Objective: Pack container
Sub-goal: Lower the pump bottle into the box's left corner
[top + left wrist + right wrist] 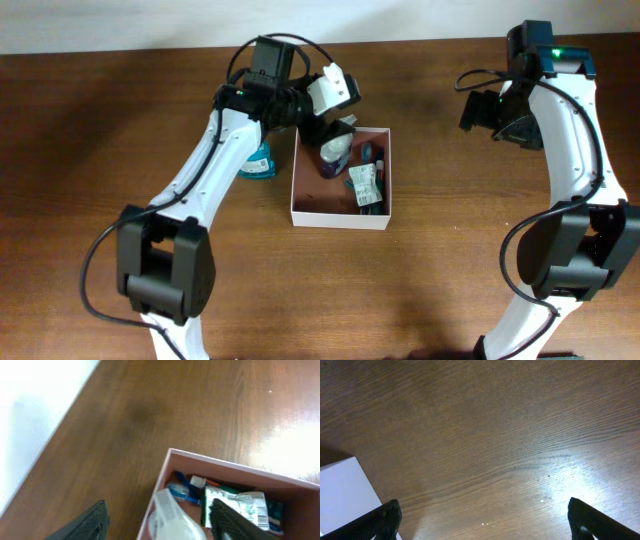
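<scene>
While the brown wooden table [440, 270] fills my view, the square, shallow, white-walled container [318, 198] sits under my left gripper [335, 135], open and empty above its far edge. My right gripper [492, 110] gapes well right of it.

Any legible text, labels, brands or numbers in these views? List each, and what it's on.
No text is readable.
White-and-green packet in the container: green print, too blurred to read.
Teal bottle: too small to show any print.
</scene>
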`<action>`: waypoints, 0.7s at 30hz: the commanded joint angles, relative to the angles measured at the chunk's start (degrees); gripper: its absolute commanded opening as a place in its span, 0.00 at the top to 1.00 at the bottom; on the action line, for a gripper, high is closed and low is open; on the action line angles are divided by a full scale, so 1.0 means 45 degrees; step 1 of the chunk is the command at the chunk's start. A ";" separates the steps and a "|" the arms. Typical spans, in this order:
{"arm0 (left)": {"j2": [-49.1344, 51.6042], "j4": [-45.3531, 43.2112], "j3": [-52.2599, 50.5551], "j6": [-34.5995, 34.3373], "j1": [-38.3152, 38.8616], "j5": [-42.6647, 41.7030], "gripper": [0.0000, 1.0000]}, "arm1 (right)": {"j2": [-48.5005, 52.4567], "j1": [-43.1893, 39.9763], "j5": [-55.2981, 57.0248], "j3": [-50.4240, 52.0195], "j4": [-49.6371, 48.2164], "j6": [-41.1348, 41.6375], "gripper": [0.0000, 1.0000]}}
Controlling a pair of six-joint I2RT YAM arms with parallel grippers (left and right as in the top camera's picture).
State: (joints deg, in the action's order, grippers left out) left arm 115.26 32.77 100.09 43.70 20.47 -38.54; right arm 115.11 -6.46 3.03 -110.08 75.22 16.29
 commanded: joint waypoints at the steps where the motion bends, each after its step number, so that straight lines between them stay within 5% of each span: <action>1: -0.1195 0.0073 0.0335 -0.1229 0.0000 0.1613 0.67 | -0.0185 0.0000 0.0107 -0.0126 -0.0015 0.0010 0.02; 4: -0.1404 0.0971 0.0335 -0.2055 0.0000 0.2200 0.98 | -0.0185 0.0000 0.0107 -0.0126 -0.0015 0.0010 0.02; 13: -0.1404 0.5134 0.0316 -0.5785 0.0398 0.2919 0.99 | -0.0185 0.0000 0.0107 -0.0126 -0.0015 0.0010 0.02; 21: -0.1399 0.6256 0.0219 -0.7257 0.1307 0.2919 1.00 | -0.0185 0.0000 0.0107 -0.0126 -0.0015 0.0010 0.02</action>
State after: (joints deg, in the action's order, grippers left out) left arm 109.97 60.58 101.10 16.40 24.88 -25.87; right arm 115.11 -6.46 3.01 -110.08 75.20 16.27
